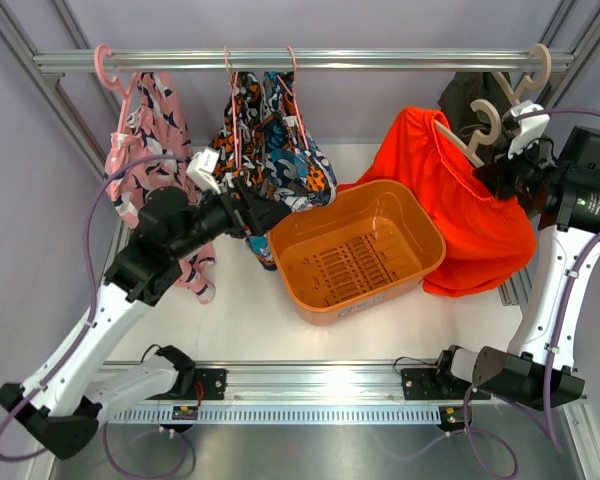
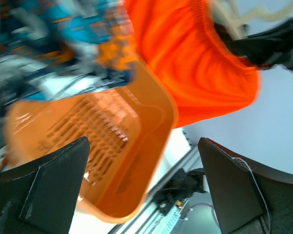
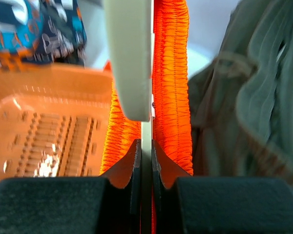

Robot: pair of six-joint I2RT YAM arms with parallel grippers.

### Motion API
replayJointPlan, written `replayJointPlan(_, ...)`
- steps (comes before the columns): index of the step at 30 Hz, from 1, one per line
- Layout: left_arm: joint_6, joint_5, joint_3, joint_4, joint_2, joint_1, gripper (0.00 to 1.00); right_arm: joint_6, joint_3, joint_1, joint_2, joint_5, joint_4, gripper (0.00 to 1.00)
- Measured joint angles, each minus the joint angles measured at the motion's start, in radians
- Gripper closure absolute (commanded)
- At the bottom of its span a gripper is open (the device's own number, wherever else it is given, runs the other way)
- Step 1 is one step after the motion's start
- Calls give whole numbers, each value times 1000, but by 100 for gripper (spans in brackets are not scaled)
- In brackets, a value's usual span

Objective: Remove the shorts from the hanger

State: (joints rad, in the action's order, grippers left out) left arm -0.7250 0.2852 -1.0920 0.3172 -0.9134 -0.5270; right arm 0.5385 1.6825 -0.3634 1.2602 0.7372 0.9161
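Right hand (clamped on the cream hanger) holds the orange-red shorts up near the bench's far right corner. The left hand gapes empty beside the orange basket. The shorts are not yet off, so next the left should probably grab the cloth and pull it free.

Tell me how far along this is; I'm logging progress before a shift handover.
Done: nothing visibly; the orange basket holds no shorts. In hand: the right gripper is shut on the beige hanger carrying the orange-red shorts; the left gripper is open. Left: those, plus the pink print shorts, blue print shorts and olive shorts on the rail.
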Motion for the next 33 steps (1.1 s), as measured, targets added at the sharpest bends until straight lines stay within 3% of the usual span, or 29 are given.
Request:
replayJointPlan(6,21,-219,-281,5,-225,-311,9,97,-81,-18,-85,-23,95,100)
replayJointPlan(10,20,-315,-504,16,-446,-417,15,114,-101,-19,-150,-22,129,100)
replayJointPlan(17,-8,-346,-811,54,-843,-435,17,117,-118,-19,-208,-18,151,100)
replayJointPlan(21,-15,-342,-945,55,-991,-444,18,117,-118,-19,-211,-10,176,100)
replayJointPlan(29,-49,-338,-1016,13,-1055,-456,22,116,-118,-19,-211,21,202,100)
replayJointPlan(33,-63,-340,-1039,-20,-1070,-455,30,116,-118,-19,-210,40,218,100)
